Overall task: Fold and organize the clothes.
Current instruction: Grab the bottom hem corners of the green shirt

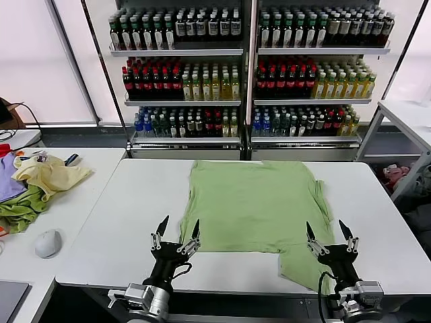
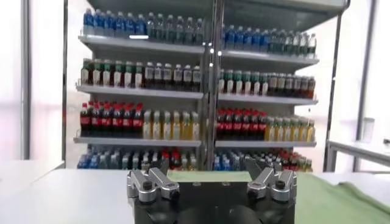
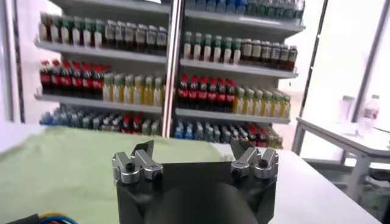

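The light green shirt (image 1: 256, 205) lies spread flat on the white table (image 1: 135, 202), plain side up, with one sleeve hanging toward the front right edge. No buttons or print show. My left gripper (image 1: 176, 229) is open and empty, just off the shirt's front left corner. My right gripper (image 1: 330, 232) is open and empty, at the shirt's front right sleeve. The shirt shows as a green strip in the left wrist view (image 2: 341, 195) and as a wide green sheet in the right wrist view (image 3: 67, 164). Both grippers (image 2: 210, 167) (image 3: 192, 149) have spread fingers with nothing between them.
A side table on the left holds a pale yellow garment (image 1: 50, 176), a darker green one (image 1: 20, 210), a purple one (image 1: 8, 176) and a computer mouse (image 1: 47, 242). Bottle shelves (image 1: 249, 67) stand behind the table. Another white table (image 1: 411, 114) is at the right.
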Motion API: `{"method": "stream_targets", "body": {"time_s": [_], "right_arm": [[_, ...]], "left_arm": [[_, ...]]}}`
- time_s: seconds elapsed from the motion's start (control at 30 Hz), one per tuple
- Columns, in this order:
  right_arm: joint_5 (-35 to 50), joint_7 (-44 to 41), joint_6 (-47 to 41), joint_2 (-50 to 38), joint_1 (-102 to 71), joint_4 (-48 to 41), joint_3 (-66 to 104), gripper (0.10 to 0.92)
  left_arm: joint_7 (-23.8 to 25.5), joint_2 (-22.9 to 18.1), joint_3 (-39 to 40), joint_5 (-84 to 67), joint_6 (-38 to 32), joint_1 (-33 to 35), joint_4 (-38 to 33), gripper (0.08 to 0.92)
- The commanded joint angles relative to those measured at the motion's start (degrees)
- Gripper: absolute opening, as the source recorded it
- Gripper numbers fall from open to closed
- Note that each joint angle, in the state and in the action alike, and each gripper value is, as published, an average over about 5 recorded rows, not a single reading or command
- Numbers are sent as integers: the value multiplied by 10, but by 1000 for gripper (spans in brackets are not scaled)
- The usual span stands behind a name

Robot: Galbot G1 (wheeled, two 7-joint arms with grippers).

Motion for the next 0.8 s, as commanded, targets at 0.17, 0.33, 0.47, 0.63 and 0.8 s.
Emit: {"method": "stream_targets", "body": {"time_s": [0.17, 0.33, 0.47, 0.63, 0.8], "right_arm": [[-26, 19, -106, 7, -17, -7, 8, 823], [-53, 26, -136, 16, -42, 2, 10, 823], [-55, 22, -145, 24, -67, 15, 9, 823], [-58, 14, -145, 35, -85, 18, 0, 823], [-72, 7, -145, 41, -90, 15, -7, 823]], "left_arm": [[-29, 27, 30, 7, 163, -55, 69, 823], [-52, 26, 39, 15, 201, -72, 83, 823], [-71, 26, 44, 18, 211, -76, 91, 823], [-91, 27, 45, 20, 212, -76, 101, 823], [-100, 26, 47, 28, 212, -72, 110, 823]]}}
